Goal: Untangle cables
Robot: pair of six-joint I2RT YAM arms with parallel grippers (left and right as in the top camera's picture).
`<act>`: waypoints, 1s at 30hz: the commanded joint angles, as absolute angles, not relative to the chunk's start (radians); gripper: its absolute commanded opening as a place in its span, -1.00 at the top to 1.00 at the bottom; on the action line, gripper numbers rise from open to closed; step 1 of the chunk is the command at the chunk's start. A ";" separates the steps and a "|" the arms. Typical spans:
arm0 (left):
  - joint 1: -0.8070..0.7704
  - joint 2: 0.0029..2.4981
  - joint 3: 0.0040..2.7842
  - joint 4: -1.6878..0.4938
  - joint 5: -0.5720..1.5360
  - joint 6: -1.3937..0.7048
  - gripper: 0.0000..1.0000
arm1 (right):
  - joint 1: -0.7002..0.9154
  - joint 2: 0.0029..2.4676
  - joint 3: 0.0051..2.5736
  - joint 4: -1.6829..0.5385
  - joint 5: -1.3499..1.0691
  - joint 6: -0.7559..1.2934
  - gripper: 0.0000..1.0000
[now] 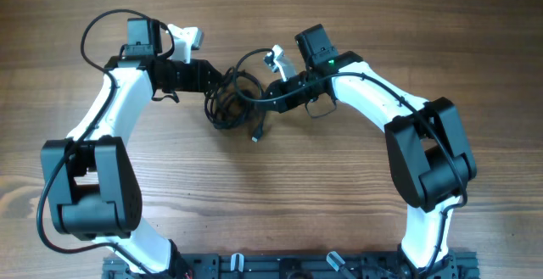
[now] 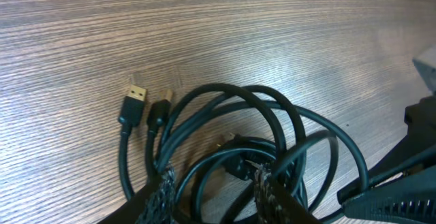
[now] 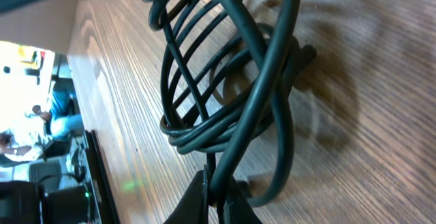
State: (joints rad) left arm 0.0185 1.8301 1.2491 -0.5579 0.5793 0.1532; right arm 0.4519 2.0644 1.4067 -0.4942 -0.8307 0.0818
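1. The cables (image 1: 227, 99) are one black knotted bundle held up above the wood table (image 1: 339, 220), mid-table between the two grippers, with the loops stacked and crossing.
2. In the left wrist view we see two free ends in the air just beside the loops. They are a USB plug (image 2: 134, 93) with a gold-coloured tip and a smaller plug (image 2: 160, 110), side by side and clear of any finger.
3. The right gripper (image 3: 219, 191) has its fingers (image 3: 197, 202) pressed together, pinching a single strand at the tips. The rest of the bundle fans out beyond the tips.
4. The left gripper (image 2: 211, 183) has its fingers (image 2: 161, 191) standing apart, with several strands running through the gap between them. We cannot tell whether the pads actually clamp those strands.
5. From overhead, the two grippers face each other across the bundle, one close on each side.
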 commanded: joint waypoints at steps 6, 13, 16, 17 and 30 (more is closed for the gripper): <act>-0.025 1.836 1.247 -0.557 0.535 0.149 0.14 | 0.462 2.078 1.400 -0.295 -0.997 0.297 0.92; -0.033 1.836 1.247 -0.554 0.522 0.149 0.12 | 0.462 2.078 1.400 -0.277 -0.996 0.319 0.91; -0.033 1.836 1.247 -0.549 0.521 0.149 0.10 | 0.462 2.078 1.400 -0.290 -0.996 0.314 0.91; -0.033 1.836 1.247 -0.548 0.521 0.149 0.07 | 0.462 2.078 1.400 -0.294 -0.993 0.313 0.91; -0.030 1.836 1.247 -0.521 0.285 0.013 0.21 | 0.464 2.078 1.400 -0.353 -0.910 0.290 0.91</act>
State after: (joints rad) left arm -0.0277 1.8301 1.2491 -0.5404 0.4644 0.1272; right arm 0.4553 2.0644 1.4063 -0.3538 -0.9192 0.3096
